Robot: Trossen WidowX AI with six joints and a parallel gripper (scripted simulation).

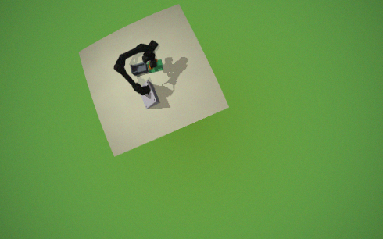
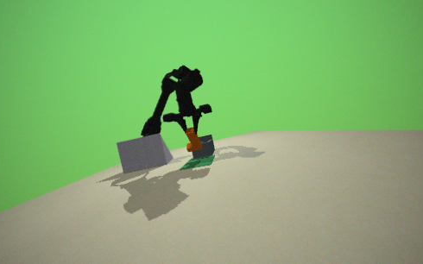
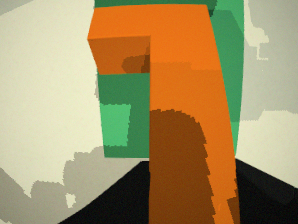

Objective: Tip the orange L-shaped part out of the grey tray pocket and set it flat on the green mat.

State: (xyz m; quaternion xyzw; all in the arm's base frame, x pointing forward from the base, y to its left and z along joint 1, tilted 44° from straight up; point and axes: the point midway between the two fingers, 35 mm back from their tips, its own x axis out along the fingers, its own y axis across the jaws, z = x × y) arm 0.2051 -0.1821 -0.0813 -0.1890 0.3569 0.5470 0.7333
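The orange L-shaped part [image 2: 193, 140] [image 3: 182, 90] is held in the air, tilted, with its L-shaped end lowest and away from the fingers. My gripper [image 2: 191, 130] [image 3: 188, 170] is shut on its other end. The part hangs over the green mat [image 1: 159, 63] [image 2: 201, 163] [image 3: 116, 125], which shows behind and beside it in the wrist view. In the exterior view there is a gap between the part and the mat. The grey tray [image 1: 140, 73] [image 2: 206, 149] stands right beside the mat, and no part of it shows in the wrist view. In the top view the arm hides most of the part.
The arm's light grey base block [image 1: 151, 102] [image 2: 142, 154] stands near the tray and mat. The arm arches above the tray. All stand on a beige table top [image 1: 191, 91] [image 2: 300, 194], and the arm's shadow falls past the mat.
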